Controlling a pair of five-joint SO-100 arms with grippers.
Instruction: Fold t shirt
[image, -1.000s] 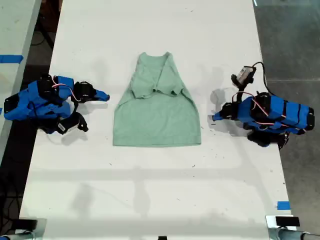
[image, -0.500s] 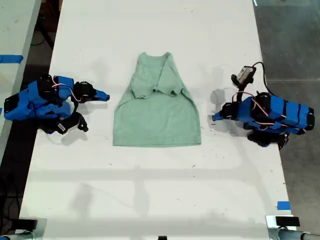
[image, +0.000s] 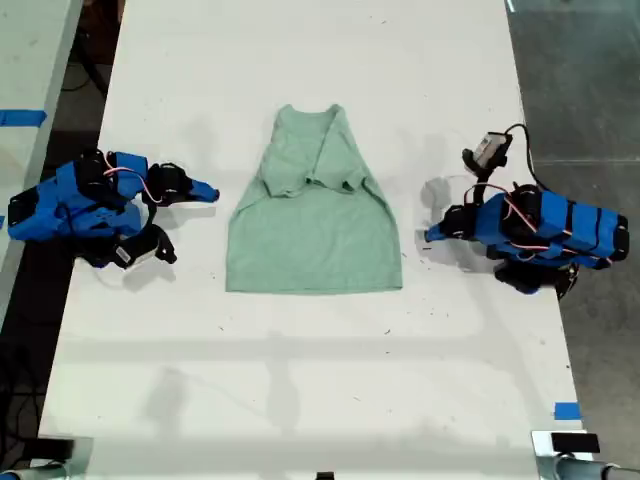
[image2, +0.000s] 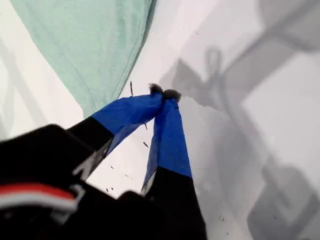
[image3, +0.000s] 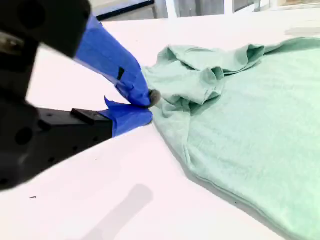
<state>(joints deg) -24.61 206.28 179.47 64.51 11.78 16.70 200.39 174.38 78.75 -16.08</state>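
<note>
Exterior view: the t shirt (image: 313, 215) lies flat near the middle of the white table (image: 300, 400), both sleeves already folded in over the chest and the hem toward the view's bottom. What remains, as I judge it, is the lengthwise fold. To do it well, each claw should pinch one hem corner, both should lift level, carry the hem up over the sleeves toward the collar, and let go together so the edges line up. One arm rests low on the table at this view's left, the other at its right, each well apart from the cloth.

First wrist view: my first gripper (image2: 163, 93) has its tips pressed together on nothing, pointing down at bare table. The shirt's edge lies near, not touching. This is probably the arm at the exterior view's right, though the close angle leaves some doubt.

Second wrist view: my second gripper (image3: 148, 105) also looks closed and empty, its tips just beside the folded sleeve.
</note>
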